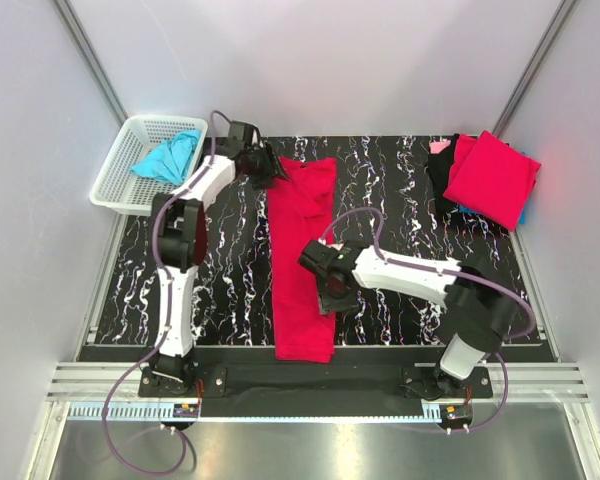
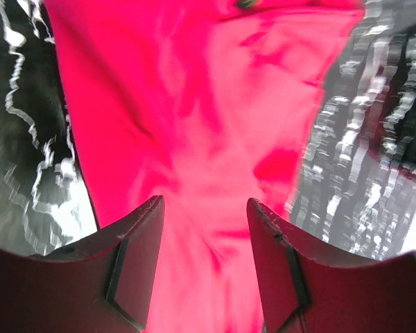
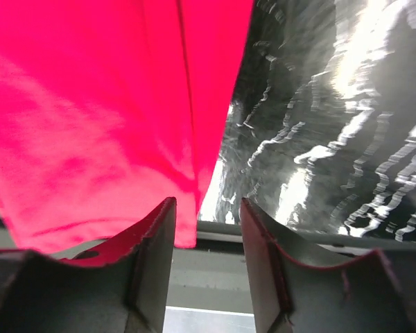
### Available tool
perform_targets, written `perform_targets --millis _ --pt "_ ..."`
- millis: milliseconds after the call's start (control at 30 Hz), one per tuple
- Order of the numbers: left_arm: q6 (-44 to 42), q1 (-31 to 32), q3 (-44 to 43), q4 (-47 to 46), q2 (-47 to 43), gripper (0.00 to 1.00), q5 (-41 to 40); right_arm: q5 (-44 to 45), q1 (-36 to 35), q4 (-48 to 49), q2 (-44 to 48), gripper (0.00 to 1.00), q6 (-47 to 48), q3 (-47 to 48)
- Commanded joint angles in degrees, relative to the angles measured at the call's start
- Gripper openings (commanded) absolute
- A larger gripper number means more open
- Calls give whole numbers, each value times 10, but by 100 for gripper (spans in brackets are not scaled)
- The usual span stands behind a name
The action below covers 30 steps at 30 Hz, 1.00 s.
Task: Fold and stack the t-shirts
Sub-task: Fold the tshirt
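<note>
Mostly black white-veined tabletop (image 1: 225, 275), pale walls (image 1: 310, 60); left end effector (image 2: 204, 208), right end effector (image 3: 206, 208) parted, over red t-shirt (image 1: 298, 230).

In the top view the left gripper (image 1: 270, 168) covers the far left corner of the red shirt (image 1: 300, 250), and the right gripper (image 1: 335, 298) hides part of its right edge. At the far right, a blue shirt (image 1: 467, 210) shows only as a sliver under the folded red shirt (image 1: 492, 178). A pink scrap (image 1: 440, 147) and dark cloth (image 1: 440, 178) beside it cannot be identified. Both wrist views are blurred and cut the red shirt off at their edges. A dark speck (image 2: 246, 3) at the left wrist view's top edge is too small to tell.
</note>
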State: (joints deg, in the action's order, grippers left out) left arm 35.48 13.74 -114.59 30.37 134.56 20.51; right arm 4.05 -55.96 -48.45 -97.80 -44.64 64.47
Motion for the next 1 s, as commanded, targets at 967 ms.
perform_targets --millis 967 --pt "125 88 796 -81 -748 54 -9 -121 144 202 304 63 -11 -243"
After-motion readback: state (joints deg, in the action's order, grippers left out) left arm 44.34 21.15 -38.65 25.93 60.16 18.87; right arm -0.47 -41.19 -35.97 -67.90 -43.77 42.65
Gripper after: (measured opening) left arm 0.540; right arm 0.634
